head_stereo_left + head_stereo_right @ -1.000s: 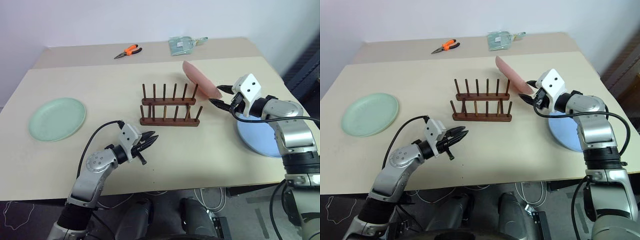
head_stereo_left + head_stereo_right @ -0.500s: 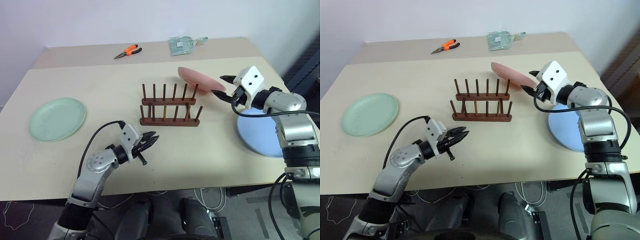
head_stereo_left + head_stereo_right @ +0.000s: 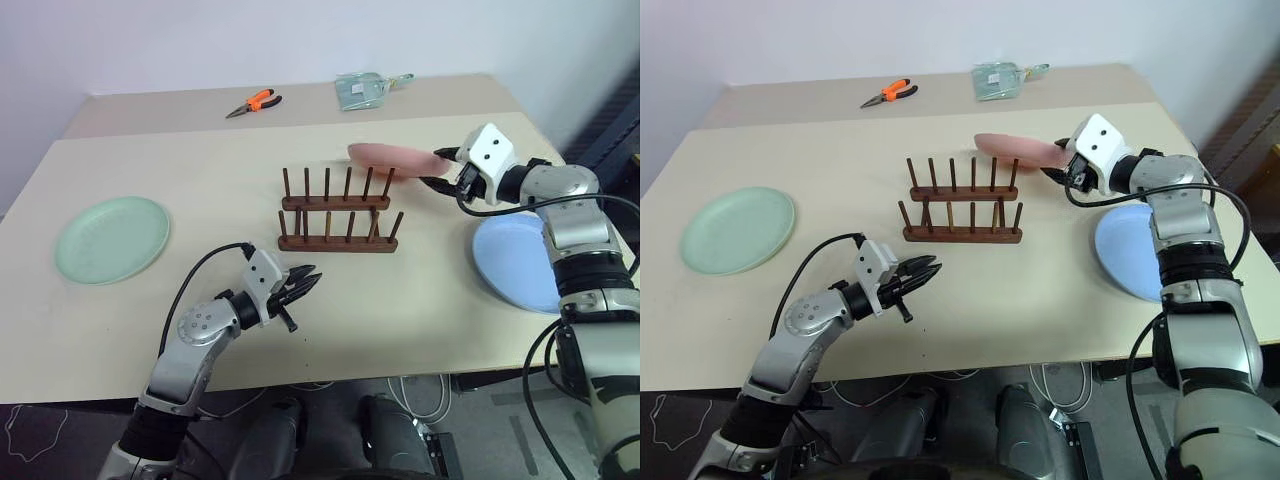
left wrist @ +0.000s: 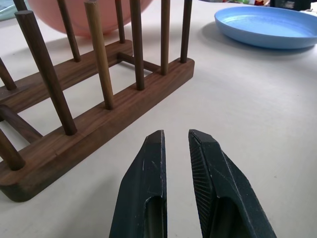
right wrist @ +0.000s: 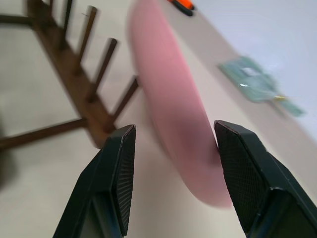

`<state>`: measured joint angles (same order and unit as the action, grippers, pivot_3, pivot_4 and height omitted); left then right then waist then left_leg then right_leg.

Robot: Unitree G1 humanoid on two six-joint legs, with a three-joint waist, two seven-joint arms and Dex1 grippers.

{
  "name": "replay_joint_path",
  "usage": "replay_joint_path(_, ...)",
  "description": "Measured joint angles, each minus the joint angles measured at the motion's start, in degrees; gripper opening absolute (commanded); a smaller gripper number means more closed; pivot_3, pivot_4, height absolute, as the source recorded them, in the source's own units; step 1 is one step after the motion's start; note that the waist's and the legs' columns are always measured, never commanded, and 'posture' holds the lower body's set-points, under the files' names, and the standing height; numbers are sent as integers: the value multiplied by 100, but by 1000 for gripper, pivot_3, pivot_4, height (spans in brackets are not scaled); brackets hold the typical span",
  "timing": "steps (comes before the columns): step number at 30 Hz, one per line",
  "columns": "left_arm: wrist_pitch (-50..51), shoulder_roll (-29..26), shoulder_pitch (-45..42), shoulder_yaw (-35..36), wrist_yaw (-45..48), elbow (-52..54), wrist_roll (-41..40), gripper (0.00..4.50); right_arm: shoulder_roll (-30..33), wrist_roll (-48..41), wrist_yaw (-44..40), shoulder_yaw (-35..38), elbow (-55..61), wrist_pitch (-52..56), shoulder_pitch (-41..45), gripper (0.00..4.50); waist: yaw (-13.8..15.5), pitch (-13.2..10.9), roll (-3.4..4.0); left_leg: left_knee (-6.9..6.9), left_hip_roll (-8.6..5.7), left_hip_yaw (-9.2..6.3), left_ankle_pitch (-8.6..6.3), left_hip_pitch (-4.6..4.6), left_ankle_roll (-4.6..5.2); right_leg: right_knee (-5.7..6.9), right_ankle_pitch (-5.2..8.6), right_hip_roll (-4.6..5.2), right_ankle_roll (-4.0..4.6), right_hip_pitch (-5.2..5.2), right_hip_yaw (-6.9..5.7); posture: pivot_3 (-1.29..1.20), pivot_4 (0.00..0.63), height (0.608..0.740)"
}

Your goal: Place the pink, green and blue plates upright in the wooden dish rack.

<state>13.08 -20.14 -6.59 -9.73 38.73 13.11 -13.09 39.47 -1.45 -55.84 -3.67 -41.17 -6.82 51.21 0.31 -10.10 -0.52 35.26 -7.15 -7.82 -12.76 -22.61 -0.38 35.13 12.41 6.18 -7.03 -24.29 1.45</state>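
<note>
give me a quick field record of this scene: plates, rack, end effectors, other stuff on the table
pink plate: standing on its edge on the table, behind the right end of the rack
green plate: flat on the table, left of the rack
blue plate: flat on the table, right of the rack
wooden dish rack: mid table, no plate in its slots
right end effector: part open around the pink plate's rim
left end effector: nearly shut, holds nothing, in front of the rack
orange-handled pliers: far side of the table
clear packet: far side, right of the pliers
</note>
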Motion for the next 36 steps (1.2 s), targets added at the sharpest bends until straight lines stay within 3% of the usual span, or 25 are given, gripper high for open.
replay_joint_path(7,-3,-2,3,-10,-10,-1,5,714,-54,112,-276,-23,-895,-441,372,2521,-19,-1,2,0,0,0,1,1,-1,2,-1,-1,1,0,1,0,150,739)
replay_joint_path(10,-3,-1,3,-11,-18,-1,6,714,-74,134,-377,-30,-1032,-539,433,1691,-27,-1,2,0,0,0,1,2,-2,3,-1,-1,1,0,1,0,150,739)
replay_joint_path(13,-3,-1,3,-11,-20,-1,7,714,-160,148,-485,-50,-1076,-573,433,143,-71,-1,2,0,0,0,1,2,-2,4,-1,-1,0,0,1,0,150,739)
replay_joint_path(21,-7,-2,4,-24,-17,-22,9,714,-232,179,-503,-27,-1074,-599,405,52,-103,-7,11,0,0,0,2,5,-4,9,-2,-1,0,0,3,0,150,739)
replay_joint_path(27,-13,-10,9,-25,-33,-33,12,714,-191,161,104,175,-501,-582,96,52,-99,-8,13,0,0,0,2,4,-4,9,-2,-1,0,-2,4,0,150,739)
replay_joint_path(31,-44,-83,51,72,-68,-38,8,714,-215,-1267,211,995,1815,1167,-548,52,-90,-13,22,-5,1,-3,2,-2,-4,12,-1,1,0,-12,6,0,150,739)
replay_joint_path(36,-77,-283,76,388,-37,-105,-10,714,-321,-4307,782,1958,5021,3846,-1539,52,-67,-13,22,-5,6,-15,-1,-4,-5,11,1,8,1,-10,1,0,150,739)
